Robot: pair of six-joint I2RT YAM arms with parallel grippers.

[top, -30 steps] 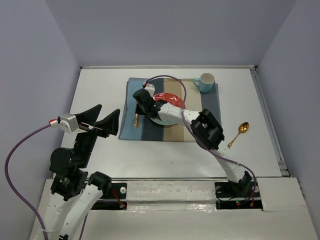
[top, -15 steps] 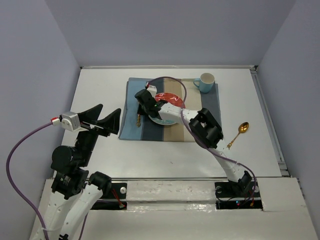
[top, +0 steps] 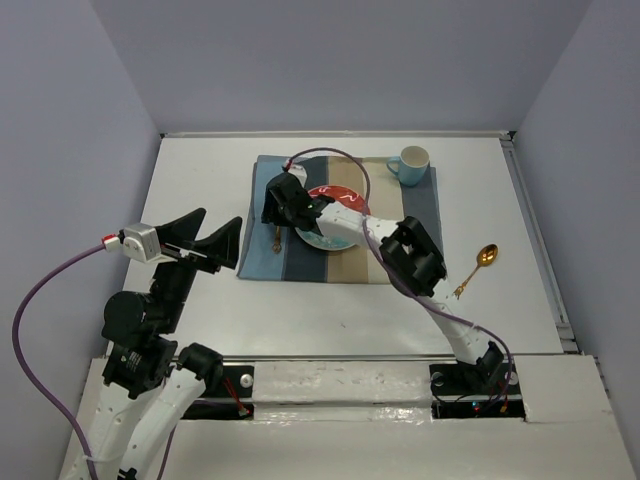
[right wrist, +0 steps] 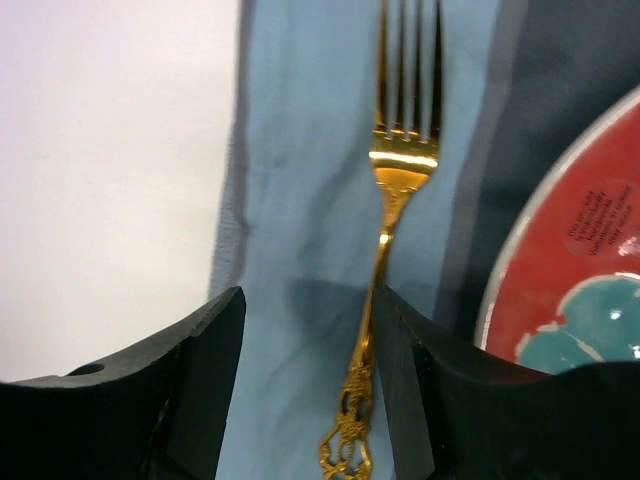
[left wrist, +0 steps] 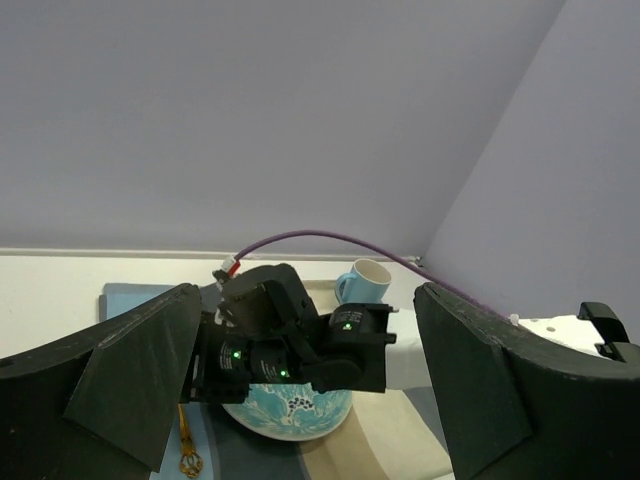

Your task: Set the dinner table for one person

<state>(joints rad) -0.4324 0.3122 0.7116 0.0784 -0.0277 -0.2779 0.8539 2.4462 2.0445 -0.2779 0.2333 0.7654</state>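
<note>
So the biggest thing here is the dinner table (top: 200, 175), plain white, and it's taking up pretty much the whole view from above and carrying everything else. My right arm (top: 405, 255) is stretching from the near right edge across to the left side of the striped placemat (top: 345, 265), which is lying flat in the far middle of the table. My left arm (top: 150, 310) is hanging over the near left part of the table. Its jaws are spread wide apart, gripping nothing at all and pointing toward the mat.

The red and teal plate (right wrist: 575, 240) is sitting in the middle of the placemat, and my right forearm is crossing over part of it. The light blue mug (top: 411, 163) is standing upright on the mat's far right corner. The gold spoon (top: 487, 256) is lying off the mat on the bare table, over to the right.

Smallest bit: the gold fork (right wrist: 403, 165) is lying flat on the pale blue stripe, just left of the plate, tines pointing at the far edge. My right jaws are parted and straddling its handle, which is running closer to the plate-side finger. They aren't clamping it. Can't tell whether that finger is brushing the handle.
</note>
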